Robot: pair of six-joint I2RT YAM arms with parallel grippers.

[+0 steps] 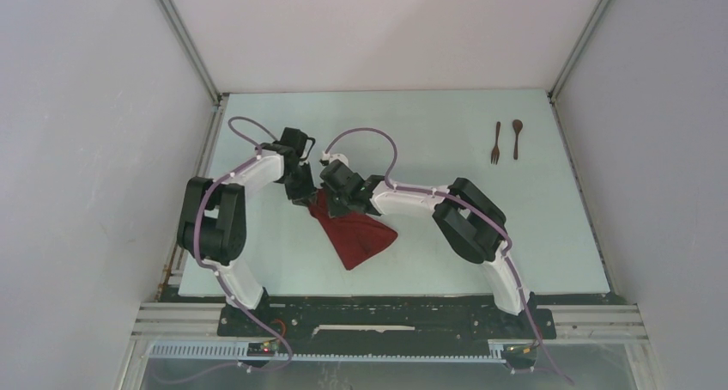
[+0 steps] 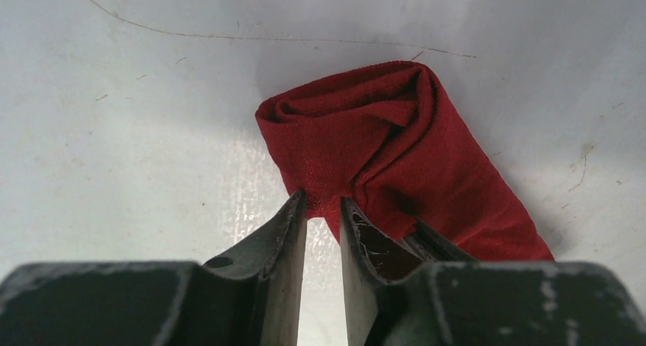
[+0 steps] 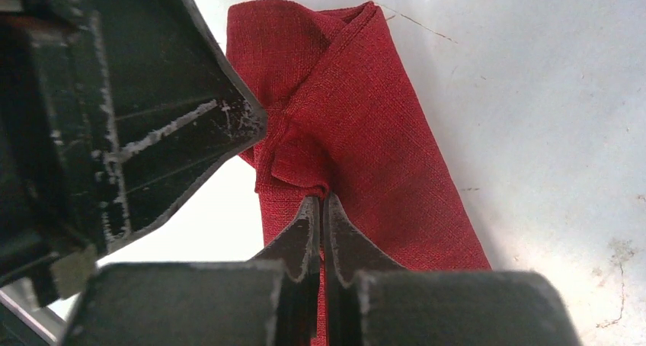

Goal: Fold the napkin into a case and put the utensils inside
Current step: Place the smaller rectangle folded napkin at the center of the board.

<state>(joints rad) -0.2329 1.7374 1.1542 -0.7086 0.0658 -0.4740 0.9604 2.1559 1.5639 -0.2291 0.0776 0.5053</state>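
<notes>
Inward from their bases, both arms bend to meet over the crumpled napkin (image 1: 359, 235) mid-table. The right gripper (image 3: 320, 203) is pinched tight on a fold, and the left gripper (image 2: 324, 207), fingers a slit apart, is at the cloth's edge just beside it. Far right on the pale table (image 1: 429, 124), fork (image 1: 495, 143) and spoon (image 1: 517, 138) lie side by side.

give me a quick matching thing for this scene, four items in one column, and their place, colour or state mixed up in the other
Column one:
1. napkin
2. fork
3. spoon
4. right tool

Column two:
A. shut on a fold of cloth
B. farthest to the right in the top view
C. dark red, crumpled
D. pronged, just left of the spoon

Pairs: 1-C, 2-D, 3-B, 4-A
</notes>
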